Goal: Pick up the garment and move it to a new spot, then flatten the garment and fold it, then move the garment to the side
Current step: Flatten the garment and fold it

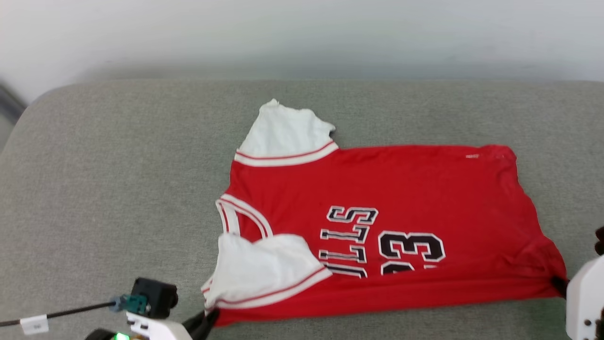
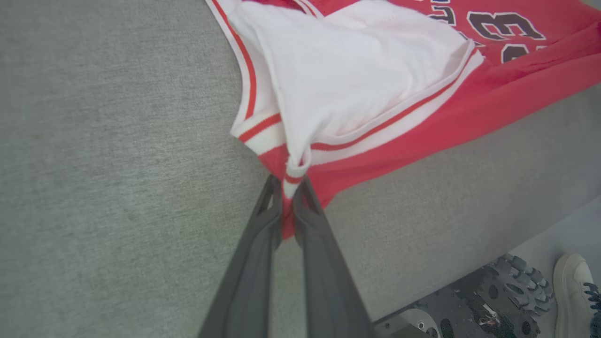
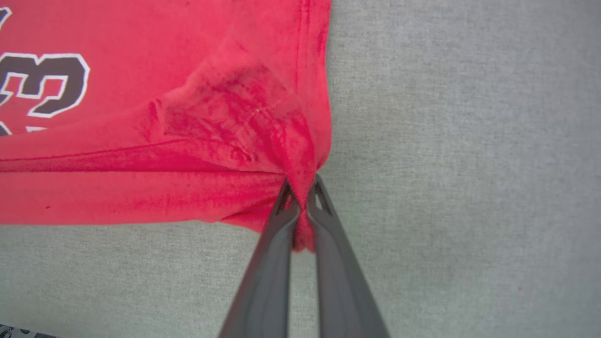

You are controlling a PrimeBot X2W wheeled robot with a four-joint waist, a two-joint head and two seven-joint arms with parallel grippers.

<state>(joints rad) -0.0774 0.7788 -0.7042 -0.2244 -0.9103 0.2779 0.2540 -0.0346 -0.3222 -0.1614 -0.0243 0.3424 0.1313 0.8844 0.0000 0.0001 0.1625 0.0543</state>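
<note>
The garment (image 1: 406, 189), a red jersey with white sleeves and black "23" print, lies spread sideways on the grey cushion (image 1: 118, 165), its near long edge folded over. My left gripper (image 2: 289, 185) is shut on the striped shoulder corner by the near white sleeve (image 2: 347, 80); in the head view that gripper (image 1: 210, 318) sits at the jersey's lower left corner. My right gripper (image 3: 303, 188) is shut on the bunched red hem corner of the garment (image 3: 188, 117), at the lower right in the head view (image 1: 559, 283).
The grey cushion stretches wide to the left and behind the jersey, up to a pale wall (image 1: 302, 33). Past the cushion's front edge in the left wrist view are the robot's base (image 2: 474, 300) and a person's white shoe (image 2: 575, 291).
</note>
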